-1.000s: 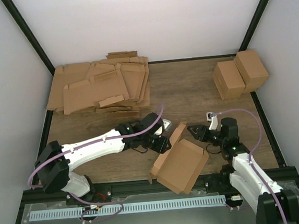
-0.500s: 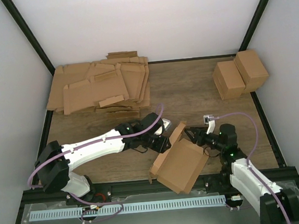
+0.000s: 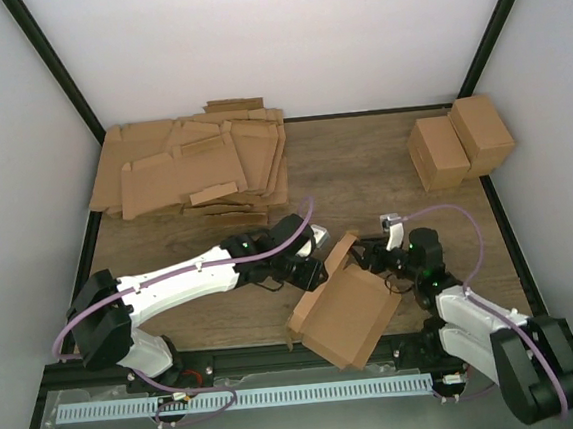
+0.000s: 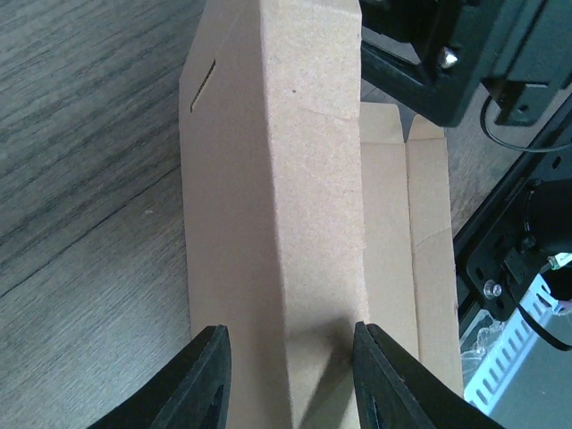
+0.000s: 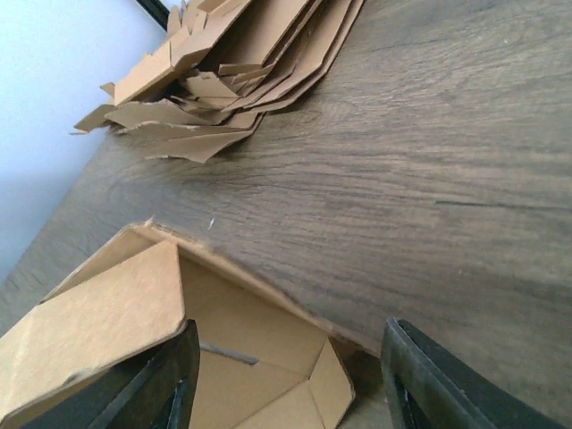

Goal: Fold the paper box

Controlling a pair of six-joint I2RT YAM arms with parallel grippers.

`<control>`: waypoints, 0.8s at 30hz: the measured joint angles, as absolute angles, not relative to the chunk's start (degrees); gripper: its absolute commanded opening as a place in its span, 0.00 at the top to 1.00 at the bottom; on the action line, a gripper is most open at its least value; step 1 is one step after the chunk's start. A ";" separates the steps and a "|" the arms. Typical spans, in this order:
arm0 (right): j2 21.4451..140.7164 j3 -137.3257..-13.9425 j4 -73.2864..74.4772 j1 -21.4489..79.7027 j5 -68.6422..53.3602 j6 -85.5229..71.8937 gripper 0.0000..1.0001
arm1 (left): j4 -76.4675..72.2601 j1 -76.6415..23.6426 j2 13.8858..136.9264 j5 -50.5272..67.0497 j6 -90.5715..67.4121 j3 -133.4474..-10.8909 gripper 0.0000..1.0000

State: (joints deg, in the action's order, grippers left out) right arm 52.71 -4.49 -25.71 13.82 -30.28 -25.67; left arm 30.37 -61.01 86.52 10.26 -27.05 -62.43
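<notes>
The paper box point(image 3: 347, 315), brown and half folded, lies tilted near the table's front edge with its open side up. My left gripper point(image 3: 309, 270) is at its upper left wall. In the left wrist view the folded cardboard ridge point(image 4: 313, 179) lies between the jaws of the left gripper point(image 4: 290, 375), which is part open. My right gripper point(image 3: 369, 257) is at the box's far right end. It is open point(image 5: 290, 375), its fingers straddling the box's open corner point(image 5: 259, 357). A raised flap point(image 5: 98, 322) lies against its left finger.
A pile of flat cardboard sheets point(image 3: 197, 167) covers the back left of the table point(image 3: 364, 183) and also shows in the right wrist view point(image 5: 232, 54). Two small folded cartons point(image 3: 459, 142) stand at the back right. A black rail point(image 3: 229, 355) runs along the front edge.
My right gripper has moved left up to the box's end and its jaws have widened. The left arm and the box have stayed put.
</notes>
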 measured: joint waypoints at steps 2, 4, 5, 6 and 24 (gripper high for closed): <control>56.25 -6.48 -26.39 13.93 -30.85 -24.16 0.44 | 30.63 -61.01 86.52 10.04 -27.05 -62.70 0.60; 59.88 -8.38 -27.16 14.04 -31.99 -22.39 0.46 | 30.98 -61.01 86.52 9.63 -27.03 -63.02 0.60; 61.21 -9.02 -27.70 14.09 -32.62 -21.54 0.46 | 31.11 -60.99 86.52 9.50 -27.03 -63.16 0.60; 62.28 -9.43 -28.42 14.09 -33.32 -20.88 0.47 | 31.27 -60.97 86.52 9.41 -27.00 -63.33 0.60; 66.02 -9.61 -33.93 14.15 -38.89 -15.92 0.82 | 32.23 -60.12 86.52 9.23 -26.41 -63.44 0.60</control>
